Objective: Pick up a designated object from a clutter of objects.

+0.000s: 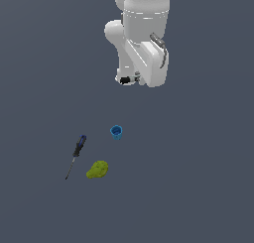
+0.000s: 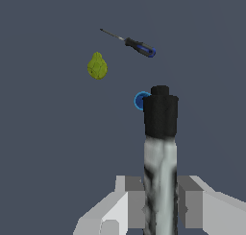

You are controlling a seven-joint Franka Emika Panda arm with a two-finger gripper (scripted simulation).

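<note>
The hand (image 2: 160,207) is gripping the rod (image 2: 160,147), its 2 fingers (image 2: 135,203) pressing against the silver-white shaft from either side. In the wrist view the rod is standing out from between the fingers, its black tip pointing away from the camera and overlapping the edge of the blue cup (image 2: 140,100) lying far beyond it on the worktop (image 2: 48,157).

In the exterior view the arm (image 1: 144,43) is hanging in the upper middle of the frame, well above the worktop (image 1: 198,177). The rod's black tip is showing as a small dark spot by the white wrist, and a bit of its silvery shaft can be picked out beside it.

3 things are lying on the dark grey worktop, all well apart from the hand. The blue cup (image 1: 116,132) is sitting near the centre of the exterior frame. The yellow-green fruit shape (image 1: 97,169) is lying lower and toward the exterior view's left of the cup. The blue-handled screwdriver (image 1: 75,155) is lying just beside the fruit shape on the exterior view's left, slanted, with its handle toward the upper part of the frame and its thin shaft pointing to the lower left. None of the 3 is touching another.
</note>
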